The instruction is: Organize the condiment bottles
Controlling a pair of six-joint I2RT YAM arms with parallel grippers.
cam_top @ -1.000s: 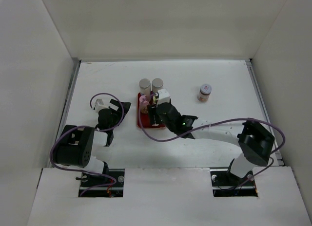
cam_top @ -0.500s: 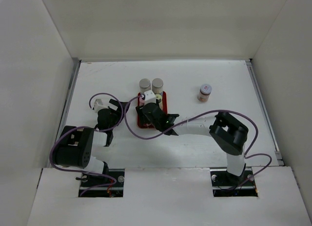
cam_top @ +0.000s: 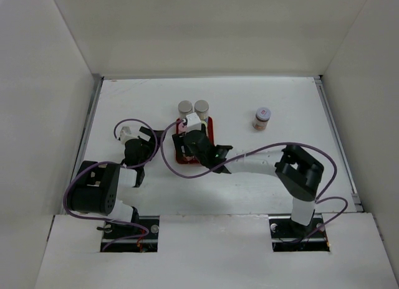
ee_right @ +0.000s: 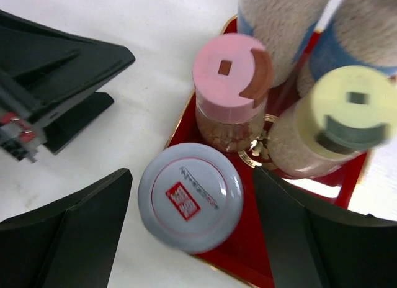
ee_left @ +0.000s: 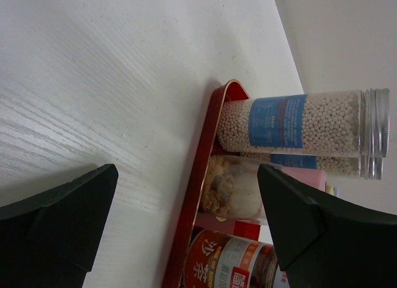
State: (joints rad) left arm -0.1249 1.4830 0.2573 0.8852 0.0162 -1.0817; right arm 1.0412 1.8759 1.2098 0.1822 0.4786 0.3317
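Observation:
A red tray holds the condiment bottles. A white-lidded jar stands on its near left corner, between the fingers of my open right gripper, with a narrow gap on each side. Behind it stand a pink-capped jar, a yellow-green-capped jar and two tall blue-labelled jars. From above, my right gripper covers the tray, and both grey lids show. Another white-lidded jar stands alone on the table to the right. My left gripper rests open and empty left of the tray.
The left wrist view looks along the tray rim at a tall jar and the squat jar's orange label. My left gripper's black fingers lie close to the tray's left side. White walls enclose the table.
My right arm has swung left over the tray, its elbow folding in. Its jaws have widened around the white-lidded jar. The left arm has not moved.

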